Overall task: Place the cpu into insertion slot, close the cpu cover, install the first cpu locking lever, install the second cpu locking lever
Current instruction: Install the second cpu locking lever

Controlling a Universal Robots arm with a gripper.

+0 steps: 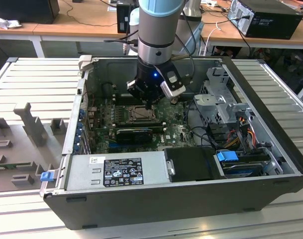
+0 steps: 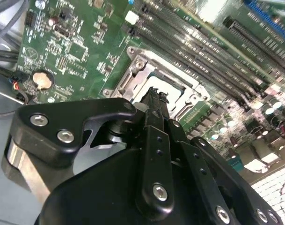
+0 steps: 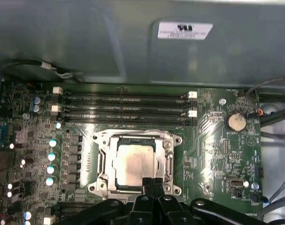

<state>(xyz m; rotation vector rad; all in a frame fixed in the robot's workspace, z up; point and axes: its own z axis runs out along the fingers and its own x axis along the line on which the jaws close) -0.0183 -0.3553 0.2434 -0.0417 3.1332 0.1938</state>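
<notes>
So the silver-grey square cpu (image 3: 133,164) is sitting in the black, silver-rimmed insertion slot (image 3: 101,165) mid-frame in the first wrist view, and the black gripper (image 3: 153,182), fingers pressed together, is hovering at its edge.

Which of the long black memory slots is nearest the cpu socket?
The last slot of the stack, directly bordering the insertion slot; the others lie farther toward the case wall.
</notes>
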